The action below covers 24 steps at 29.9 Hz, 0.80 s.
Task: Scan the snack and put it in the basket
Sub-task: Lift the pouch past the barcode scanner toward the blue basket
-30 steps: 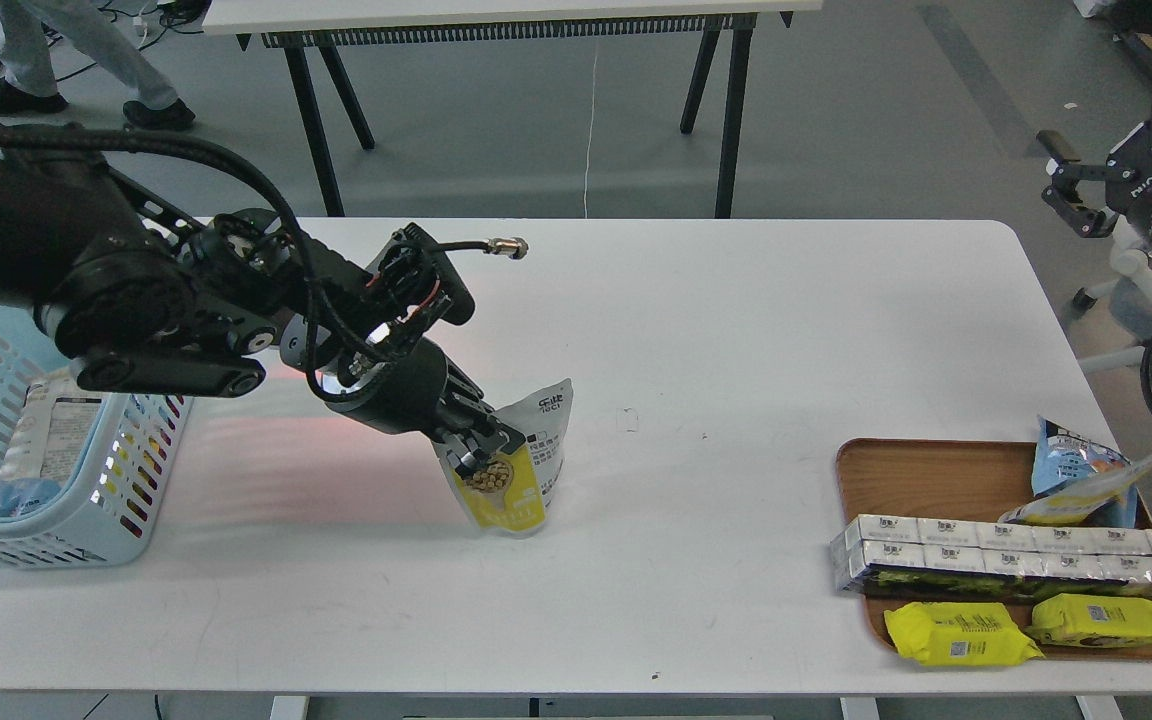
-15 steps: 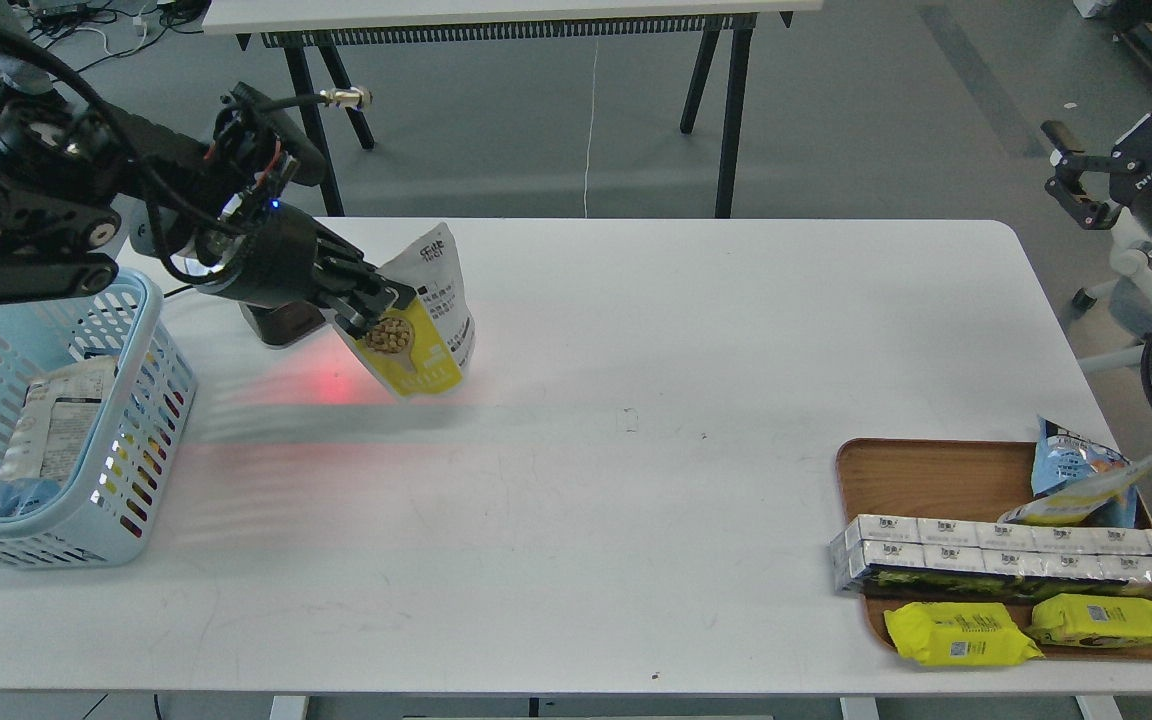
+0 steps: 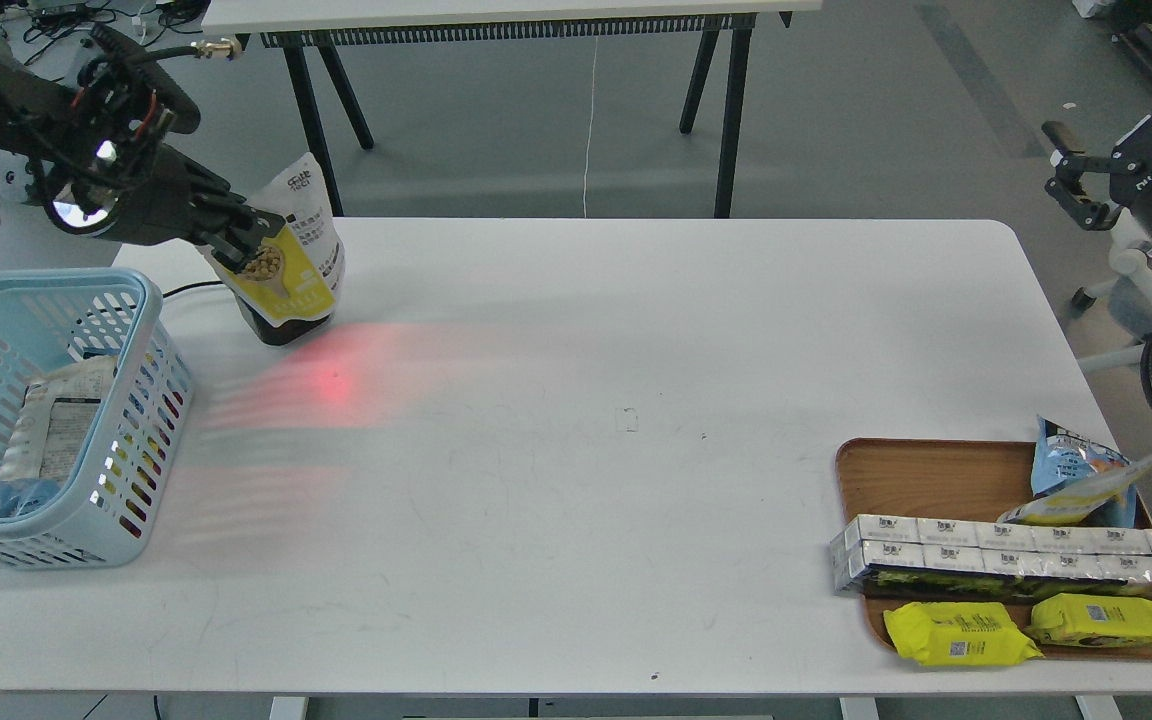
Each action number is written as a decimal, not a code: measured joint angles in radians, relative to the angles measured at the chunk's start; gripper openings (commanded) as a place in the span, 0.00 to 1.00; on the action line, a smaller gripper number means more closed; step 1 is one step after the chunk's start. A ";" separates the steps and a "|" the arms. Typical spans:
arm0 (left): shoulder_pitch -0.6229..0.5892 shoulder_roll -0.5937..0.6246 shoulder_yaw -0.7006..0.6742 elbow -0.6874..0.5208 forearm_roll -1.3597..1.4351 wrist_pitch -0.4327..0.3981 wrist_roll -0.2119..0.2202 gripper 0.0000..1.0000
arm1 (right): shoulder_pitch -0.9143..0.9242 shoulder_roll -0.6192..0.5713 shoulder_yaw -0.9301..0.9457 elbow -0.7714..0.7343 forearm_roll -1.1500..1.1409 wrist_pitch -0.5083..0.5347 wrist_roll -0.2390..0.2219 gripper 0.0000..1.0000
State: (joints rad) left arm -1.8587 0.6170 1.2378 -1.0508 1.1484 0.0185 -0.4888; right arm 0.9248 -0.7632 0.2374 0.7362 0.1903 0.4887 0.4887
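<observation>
The snack (image 3: 288,260), a yellow and grey-white pouch with a round picture of tan nuts, hangs in the air at the table's far left corner. My left gripper (image 3: 254,243) is shut on it from the left. Directly below the pouch a dark scanner (image 3: 279,330) sits on the table and throws a red glow (image 3: 336,375) onto the tabletop. The light blue slotted basket (image 3: 136,300) stands at the left edge, below and left of the pouch, with other packs inside. My right gripper (image 3: 1071,185) is raised off the table at the far right, its fingers apart and empty.
A brown wooden tray (image 3: 926,475) at the front right holds a blue pouch (image 3: 1076,470), a row of silver-white boxes (image 3: 1016,560) and two flat yellow packs (image 3: 961,632). A second table (image 3: 496,15) stands behind on the grey floor.
My left arm has lifted the snack from the table's middle and carried it up and to the left, over the scanner near the basket. The right arm has hardly moved.
</observation>
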 measured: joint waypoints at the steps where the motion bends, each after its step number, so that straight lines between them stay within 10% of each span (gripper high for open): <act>1: -0.014 0.018 -0.002 -0.010 0.001 -0.003 0.000 0.00 | -0.001 0.000 0.000 -0.001 0.000 0.000 0.000 0.98; 24: -0.319 0.553 -0.008 -0.141 0.430 -0.205 0.000 0.00 | -0.015 0.048 0.006 -0.017 0.000 0.000 0.000 0.98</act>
State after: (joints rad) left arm -2.1779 1.1698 1.2294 -1.1922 1.5783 -0.1868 -0.4886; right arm 0.9096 -0.7156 0.2437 0.7187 0.1902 0.4887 0.4887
